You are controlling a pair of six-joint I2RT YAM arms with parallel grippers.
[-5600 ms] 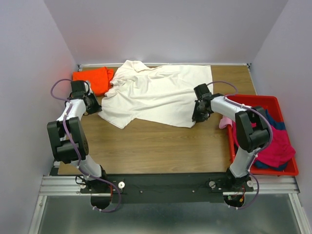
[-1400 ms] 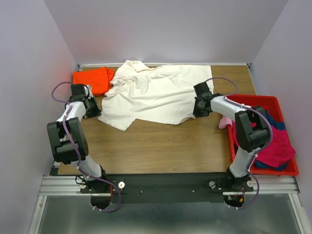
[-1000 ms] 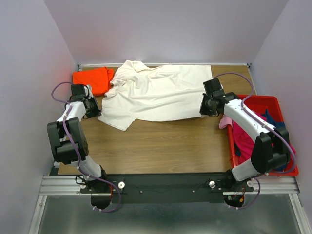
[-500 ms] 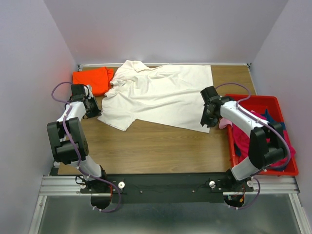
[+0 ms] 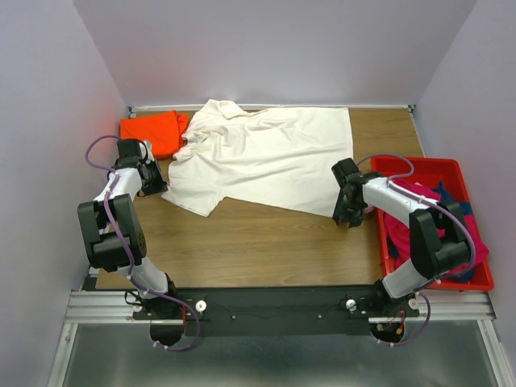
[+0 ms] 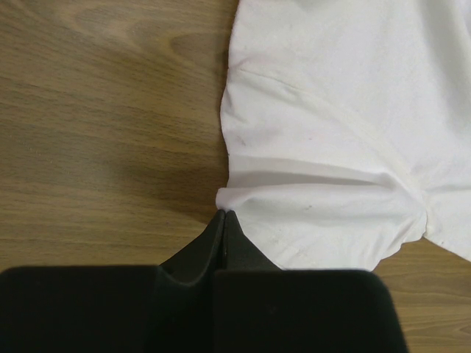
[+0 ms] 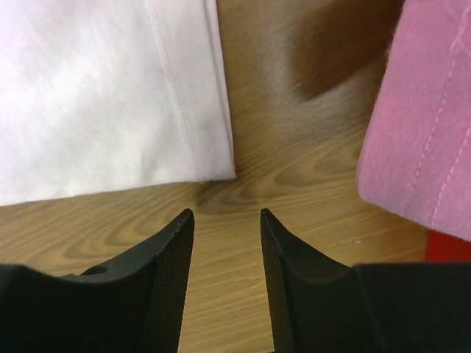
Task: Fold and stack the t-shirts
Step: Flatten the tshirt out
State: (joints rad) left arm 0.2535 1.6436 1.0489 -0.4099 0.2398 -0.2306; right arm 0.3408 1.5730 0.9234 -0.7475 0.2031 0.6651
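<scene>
The large cream-white t-shirt (image 5: 266, 157) lies spread on the table, collar at the back left. My left gripper (image 5: 161, 184) is shut on the edge of its left sleeve; in the left wrist view the closed tips (image 6: 224, 213) pinch the cream cloth (image 6: 331, 132). My right gripper (image 5: 348, 211) is open and empty, just off the shirt's near right corner; in the right wrist view (image 7: 227, 213) that corner (image 7: 110, 95) lies flat ahead of it. The orange t-shirt (image 5: 151, 129) lies folded at the back left.
A red bin (image 5: 476, 282) stands at the right and holds a magenta shirt (image 5: 463, 242) and a dark blue one (image 5: 455, 197). A pale pink shirt (image 5: 371, 203) hangs over its left edge, close to my right gripper, and shows in the right wrist view (image 7: 427, 132).
My right gripper drew the shirt's hem out to the right and towards the near side, let it go, and now sits open past the corner. The left gripper has moved only slightly.
</scene>
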